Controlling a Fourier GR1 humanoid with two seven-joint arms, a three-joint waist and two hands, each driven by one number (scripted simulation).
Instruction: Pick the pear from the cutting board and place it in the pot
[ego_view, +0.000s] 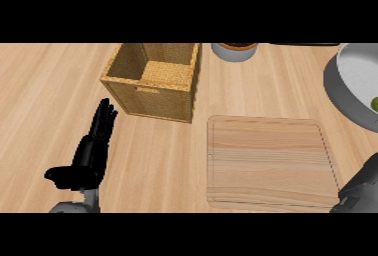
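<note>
1. The left hand (92, 150) rests on the counter (44, 100) at the low left. Its fingers are straight and apart from the thumb, and it holds nothing. It looks parked out of the way, so the other arm has room.
2. The cutting board (266, 160) lies to the right of the left hand. No pear is on it.
3. A small green bit, likely the pear (374, 104), shows inside the big grey pot (343, 85). It is far from the left hand, up and to the right.
4. The right hand (362, 187) shows only at the low right edge, below the pot. I cannot tell if it is open or closed.
5. The pear seems to be in the pot, so I think the job is nearly done.
6. A woven basket (155, 80) stands just above the left hand.
</note>
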